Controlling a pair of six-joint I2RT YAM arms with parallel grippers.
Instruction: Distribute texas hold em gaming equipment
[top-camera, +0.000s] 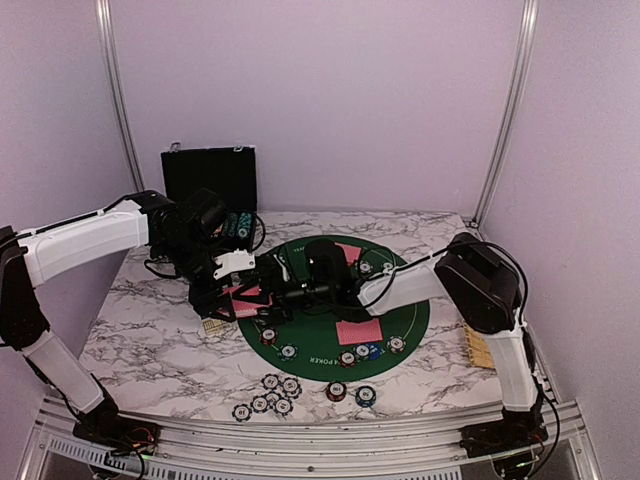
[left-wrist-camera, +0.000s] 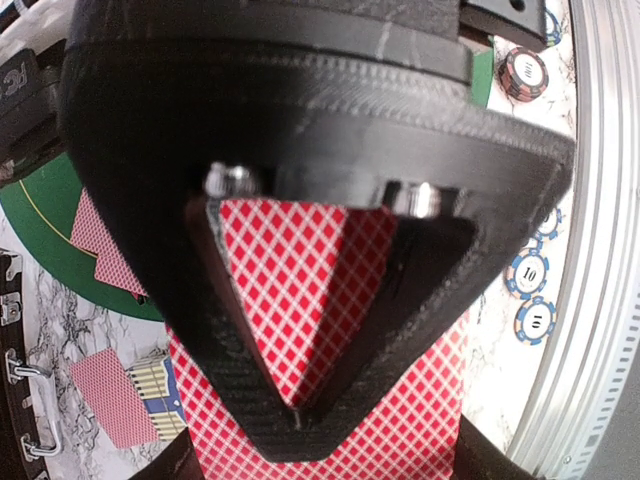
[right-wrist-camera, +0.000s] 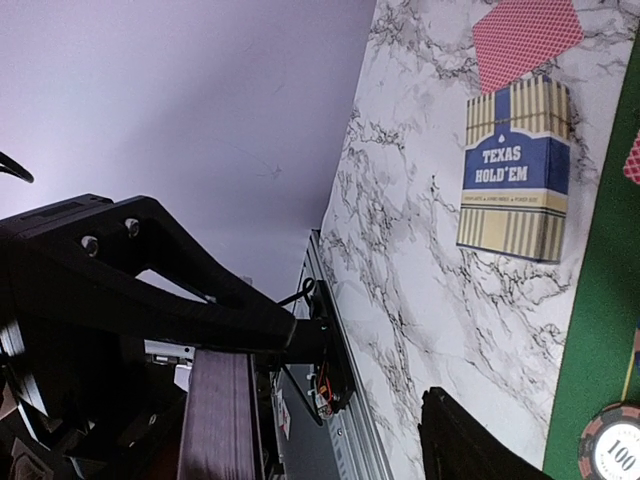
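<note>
A stack of red-backed playing cards (left-wrist-camera: 300, 290) is pinched in my left gripper (left-wrist-camera: 295, 415), whose fingers are held apart by it. From above, that stack (top-camera: 246, 292) hangs over the left rim of the green mat (top-camera: 400, 320). My right gripper (top-camera: 268, 297) reaches across the mat to the same stack. Its jaws are apart, the stack's dark edge (right-wrist-camera: 215, 420) stands between them, and a gap shows beside the one finger (right-wrist-camera: 470, 440) in view. Loose cards (top-camera: 358, 331) and poker chips (top-camera: 347, 357) lie on the mat. More chips (top-camera: 270, 395) sit near the front edge.
The Texas Hold'em card box (right-wrist-camera: 515, 170) lies on the marble with a red card (right-wrist-camera: 525, 40) beside it. A black hinged case (top-camera: 210, 178) stands open at the back left. The woven yellow tray (top-camera: 480, 350) rests at the right edge. Metal rails border the table front.
</note>
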